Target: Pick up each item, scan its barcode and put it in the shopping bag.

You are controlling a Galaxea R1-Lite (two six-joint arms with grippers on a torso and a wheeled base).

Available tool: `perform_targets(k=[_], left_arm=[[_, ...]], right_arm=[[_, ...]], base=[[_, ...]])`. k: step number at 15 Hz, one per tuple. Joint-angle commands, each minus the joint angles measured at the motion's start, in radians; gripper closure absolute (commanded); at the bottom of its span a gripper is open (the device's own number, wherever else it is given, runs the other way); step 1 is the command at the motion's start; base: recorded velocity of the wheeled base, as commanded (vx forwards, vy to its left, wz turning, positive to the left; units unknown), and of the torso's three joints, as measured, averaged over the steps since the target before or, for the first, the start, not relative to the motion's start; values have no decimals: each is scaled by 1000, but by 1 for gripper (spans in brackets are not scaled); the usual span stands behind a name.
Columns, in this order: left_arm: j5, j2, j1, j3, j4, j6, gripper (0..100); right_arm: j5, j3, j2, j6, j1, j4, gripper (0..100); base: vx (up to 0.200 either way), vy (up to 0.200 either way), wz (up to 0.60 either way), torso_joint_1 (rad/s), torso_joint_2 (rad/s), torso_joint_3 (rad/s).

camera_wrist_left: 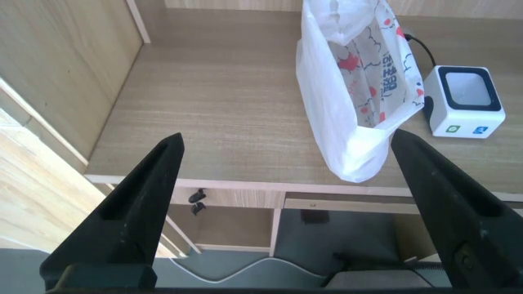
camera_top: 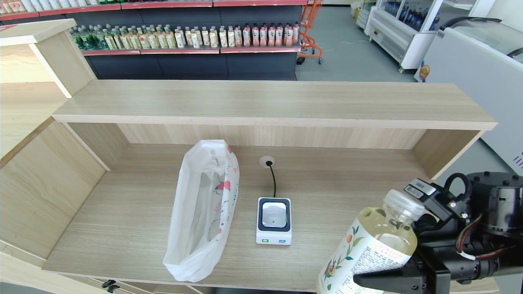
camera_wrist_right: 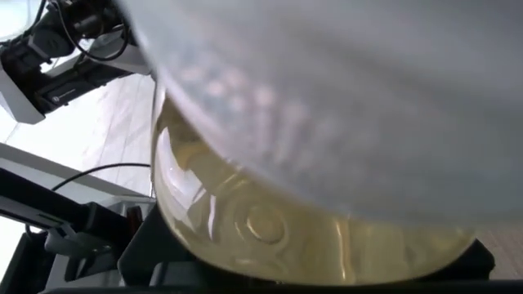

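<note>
Right claw (camera_top: 384, 267) is clamping a tilted, smooth drink bottle (camera_top: 378, 241), which could be slipping free short of the scanner (camera_top: 274, 221).

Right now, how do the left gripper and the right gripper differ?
The left gripper is open and empty; the right gripper is shut on the bottle. The left gripper is before the front edge of the counter, on the side of the bag; the right gripper is by the counter's right front corner. Both are black.
</note>
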Motion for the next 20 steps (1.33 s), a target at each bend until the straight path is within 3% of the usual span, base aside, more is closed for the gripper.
perform_targets(k=[1,20], left_arm=[[0,0,0,0,0,0,0],[0,0,0,0,0,0,0]], right_arm=[[0,17,20,-29,8,0,100],[-49,32,46,-74,104,2,100]], base=[[0,0,0,0,0,0],[0,0,0,0,0,0]])
